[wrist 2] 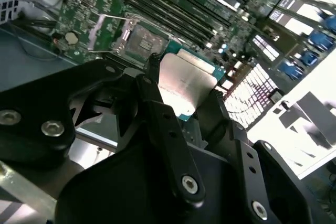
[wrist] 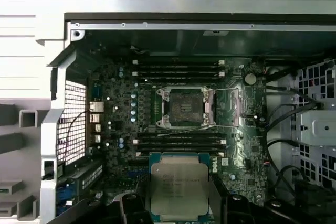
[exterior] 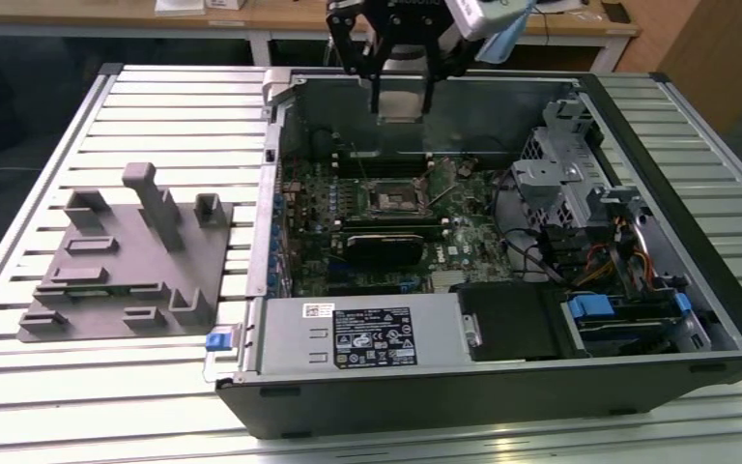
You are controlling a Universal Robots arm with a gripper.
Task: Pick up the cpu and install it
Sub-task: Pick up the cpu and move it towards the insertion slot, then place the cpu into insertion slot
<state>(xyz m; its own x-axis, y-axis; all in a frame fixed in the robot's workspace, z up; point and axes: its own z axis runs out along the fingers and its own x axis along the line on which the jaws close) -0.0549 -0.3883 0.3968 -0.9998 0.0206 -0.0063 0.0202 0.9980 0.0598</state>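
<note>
The cpu, a thin square chip with a shiny silver top and a green edge, hangs in the air above an open computer case, near the case's far wall in the exterior view. The black gripper is clamped on it, and its two fingers press against opposite edges of the chip. In both wrist views the cpu sits flat between the fingers with its metal top facing the cameras.

Below, on the green motherboard, the cpu socket lies uncovered, a dark square in a metal frame. The chip is not touching it. In the first wrist view a bank of black memory slots lies between chip and socket, and a second bank lies on the socket's other side.

The case rests on its side on a pale slatted table. A silver power supply with a label fills its near edge. On the exterior view's left, beside the case, stands a grey moulded fixture with upright posts.
</note>
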